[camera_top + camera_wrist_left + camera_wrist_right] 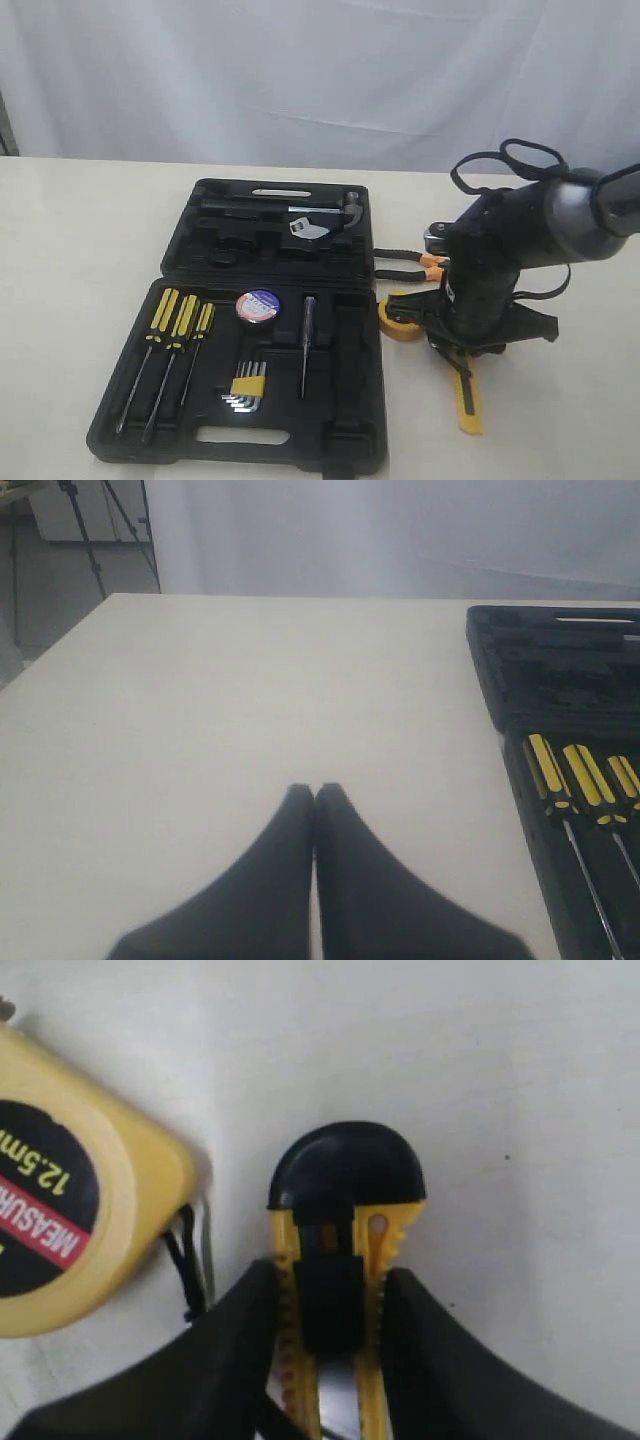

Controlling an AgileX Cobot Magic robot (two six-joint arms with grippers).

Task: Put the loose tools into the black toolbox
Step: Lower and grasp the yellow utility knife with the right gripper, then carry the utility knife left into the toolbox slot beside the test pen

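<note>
The yellow-and-black utility knife (467, 402) (345, 1175) lies on the table to the right of the black toolbox (345, 400) (550, 670). My right gripper (455, 350) (332, 1290) reaches down over it, with a black finger pressed against each side of the knife. The round yellow tape measure (400, 318) (60, 1210) sits just beside that gripper. Behind it lie the orange-and-black pliers (420, 265), partly hidden by the arm. The black tape roll (258, 305) rests inside the toolbox's near half. My left gripper (315, 792) is shut and empty over bare table left of the toolbox.
Yellow-and-black screwdrivers (180, 320) (580, 780), hex keys (248, 385) and a thin screwdriver (307, 345) sit in the toolbox's near half. A wrench (310, 228) lies in the far half. A white curtain (320, 70) hangs behind the table.
</note>
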